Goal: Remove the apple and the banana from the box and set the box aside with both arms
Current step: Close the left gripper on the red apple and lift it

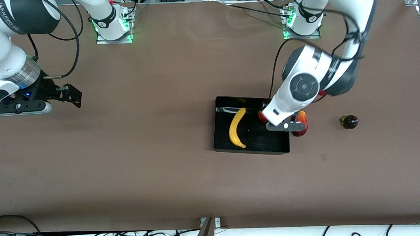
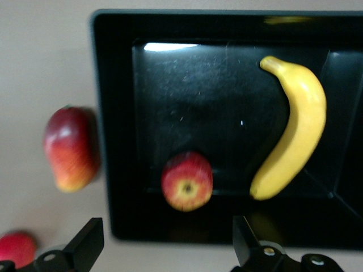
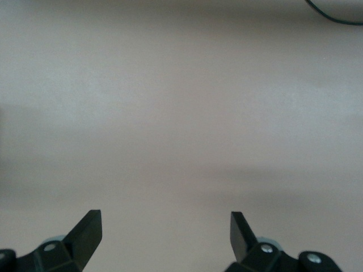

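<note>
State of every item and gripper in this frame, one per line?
apple: in the box, not gripped
banana: lying in the box
box: on the table
mango: beside the box
left gripper: open, over the box's edge
right gripper: open, waiting over bare table

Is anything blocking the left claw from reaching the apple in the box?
Nothing visible: the open left claw hangs over the box edge, the apple uncovered inside, apart from the banana.
</note>
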Action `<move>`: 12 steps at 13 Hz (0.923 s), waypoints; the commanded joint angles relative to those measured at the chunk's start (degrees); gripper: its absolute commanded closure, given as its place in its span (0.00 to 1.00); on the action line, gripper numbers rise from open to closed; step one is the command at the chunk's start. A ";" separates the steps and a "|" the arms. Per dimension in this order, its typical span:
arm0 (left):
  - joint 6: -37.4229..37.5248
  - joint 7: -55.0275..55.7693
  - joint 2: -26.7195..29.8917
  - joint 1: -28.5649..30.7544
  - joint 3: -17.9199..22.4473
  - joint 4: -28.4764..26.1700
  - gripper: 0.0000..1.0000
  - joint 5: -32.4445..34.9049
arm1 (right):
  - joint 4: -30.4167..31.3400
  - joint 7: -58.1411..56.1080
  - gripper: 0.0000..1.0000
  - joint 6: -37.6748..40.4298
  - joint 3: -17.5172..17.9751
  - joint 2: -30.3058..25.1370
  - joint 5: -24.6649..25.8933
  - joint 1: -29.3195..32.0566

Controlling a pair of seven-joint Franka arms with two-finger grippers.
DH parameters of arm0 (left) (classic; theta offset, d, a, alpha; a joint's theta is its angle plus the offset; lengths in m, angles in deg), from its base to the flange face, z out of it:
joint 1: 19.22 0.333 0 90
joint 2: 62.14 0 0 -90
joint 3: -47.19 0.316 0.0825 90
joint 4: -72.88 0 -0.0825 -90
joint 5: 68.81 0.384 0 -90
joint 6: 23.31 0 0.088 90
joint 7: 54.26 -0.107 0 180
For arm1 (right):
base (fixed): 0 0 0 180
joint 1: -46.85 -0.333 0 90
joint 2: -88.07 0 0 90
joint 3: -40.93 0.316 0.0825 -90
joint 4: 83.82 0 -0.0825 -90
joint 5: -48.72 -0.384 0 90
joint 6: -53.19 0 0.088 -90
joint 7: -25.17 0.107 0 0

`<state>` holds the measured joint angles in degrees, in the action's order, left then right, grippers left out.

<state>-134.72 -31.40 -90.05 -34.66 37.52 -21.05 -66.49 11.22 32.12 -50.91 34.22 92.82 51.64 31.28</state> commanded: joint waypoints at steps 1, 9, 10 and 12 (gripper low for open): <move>-9.22 0.61 0.67 -0.91 0.27 -7.55 0.00 1.72 | -0.74 0.69 0.00 0.39 0.83 0.08 0.60 0.81; -25.67 3.52 -2.58 -2.66 0.18 -18.11 0.00 6.38 | -0.82 0.69 0.00 0.48 0.83 0.08 0.25 0.72; -26.30 3.52 -2.67 -2.66 0.18 -18.39 0.04 6.38 | -0.74 0.78 0.00 0.56 0.83 0.08 0.25 0.81; -25.87 3.08 -2.59 -2.66 0.18 -18.30 0.67 6.38 | -0.74 0.78 0.00 0.57 0.65 0.08 0.08 1.42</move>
<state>-160.08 -28.91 -93.44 -37.07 37.44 -38.70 -61.61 11.22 32.23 -50.91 34.20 92.82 51.63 31.39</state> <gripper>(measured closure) 0.035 0.000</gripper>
